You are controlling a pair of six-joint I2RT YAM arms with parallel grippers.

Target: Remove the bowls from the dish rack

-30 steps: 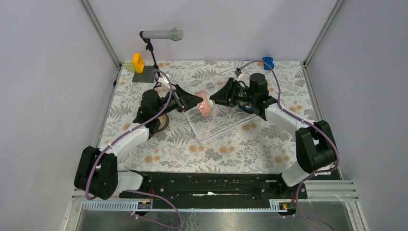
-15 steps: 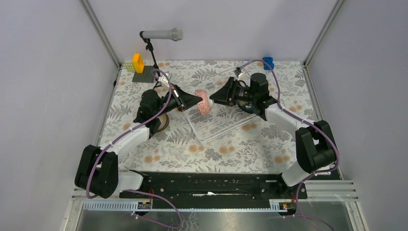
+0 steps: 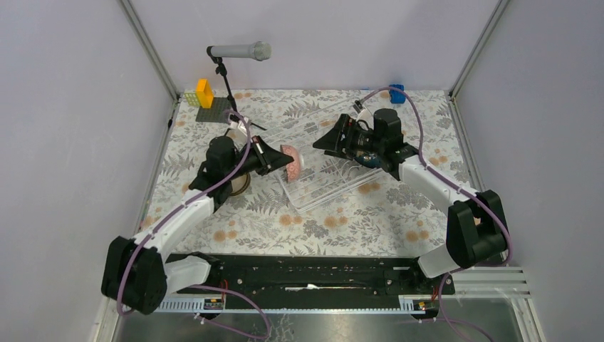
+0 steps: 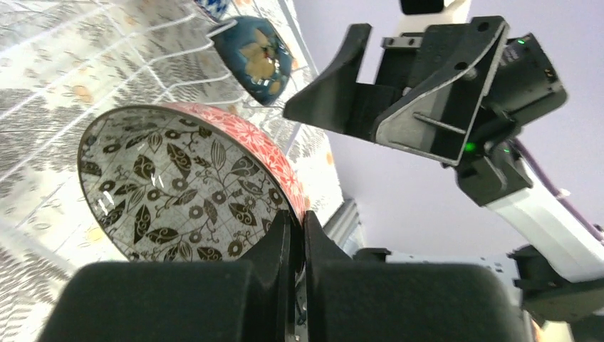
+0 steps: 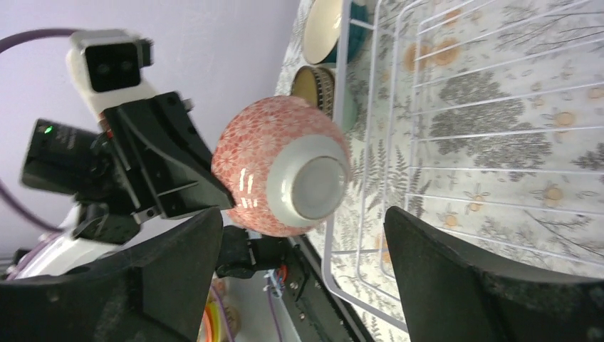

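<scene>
Rim of pink bowl (image 4: 178, 192) clenched in left tool (image 4: 298, 242); right tool (image 3: 320, 144) released, near, not touching.

Black-and-white arms (image 3: 186, 210), purple cables (image 5: 32, 33)

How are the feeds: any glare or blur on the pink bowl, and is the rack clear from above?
Right wrist: small white glare spot on the pink bowl, pattern readable. Left wrist: the bowl's inside is sharp, while the left gripper shut on its rim is a dark, soft blur. Top external: even light, but the dish rack barely stands out from the floral cloth.
</scene>
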